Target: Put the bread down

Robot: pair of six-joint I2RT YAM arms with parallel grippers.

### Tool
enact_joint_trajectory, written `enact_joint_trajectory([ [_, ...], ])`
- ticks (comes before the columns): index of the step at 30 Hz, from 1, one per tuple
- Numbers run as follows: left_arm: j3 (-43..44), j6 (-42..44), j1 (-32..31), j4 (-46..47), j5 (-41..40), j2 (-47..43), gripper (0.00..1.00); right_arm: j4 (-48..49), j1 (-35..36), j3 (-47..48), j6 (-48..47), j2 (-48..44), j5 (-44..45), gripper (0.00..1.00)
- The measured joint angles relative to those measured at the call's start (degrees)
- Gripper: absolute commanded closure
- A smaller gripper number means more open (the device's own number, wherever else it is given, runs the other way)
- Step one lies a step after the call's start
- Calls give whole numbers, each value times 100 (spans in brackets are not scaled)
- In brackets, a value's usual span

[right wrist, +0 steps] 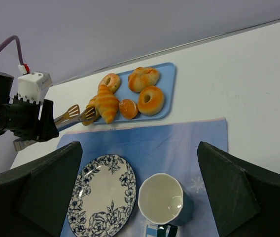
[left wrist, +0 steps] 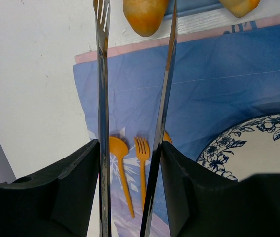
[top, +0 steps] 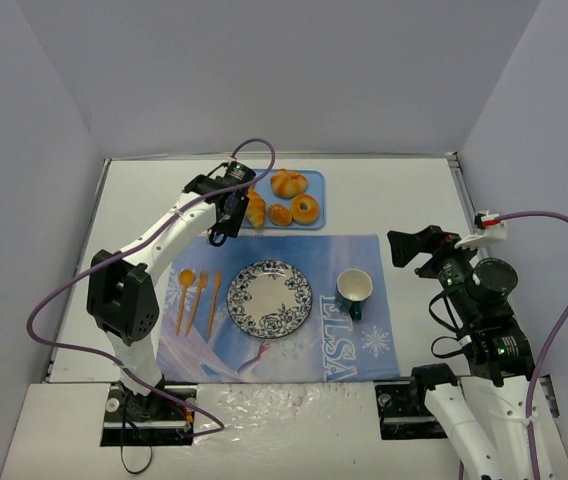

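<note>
bread (right wrist: 106, 102) lies lengthwise, tip toward mat (right wrist: 179, 140)

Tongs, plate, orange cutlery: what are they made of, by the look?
Tongs: likely polished steel; mirror-bright arms. Plate: glazed ceramic or melamine, can't tell; smooth white, blue floral print. Orange cutlery: probably plastic; uniform matte colour.

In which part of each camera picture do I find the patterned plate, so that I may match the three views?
Top external: the plate sits near the centre.
Left wrist: the plate is cut off at the lower right edge, right of the tongs.
Right wrist: the plate lies at the lower left, beside the cup.
Shared landmark: the blue placemat under it, in all three views.
</note>
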Motion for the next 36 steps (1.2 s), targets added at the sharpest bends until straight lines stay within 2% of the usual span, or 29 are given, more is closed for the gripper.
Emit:
enact_joint_trajectory([
  [10,83,0,0,18,22,311,55,-8,-2,0,0,-24,2,0],
  [13,101,0,-1,38,26,331,63,-11,-2,0,0,-26,2,0],
  [14,103,0,-2,39,24,331,63,-11,-2,0,0,-26,2,0],
  [17,107,0,-9,39,1,331,80,-14,-1,0,0,-26,2,0],
  [21,107,2,-31,35,-50,331,87,-17,0,0,-2,-26,2,0],
  [29,107,-18,-89,-22,-292,173,90,-19,-2,0,0,-26,2,0],
  [36,113,-92,-107,-110,-419,-529,91,-19,0,0,-2,-20,2,0],
])
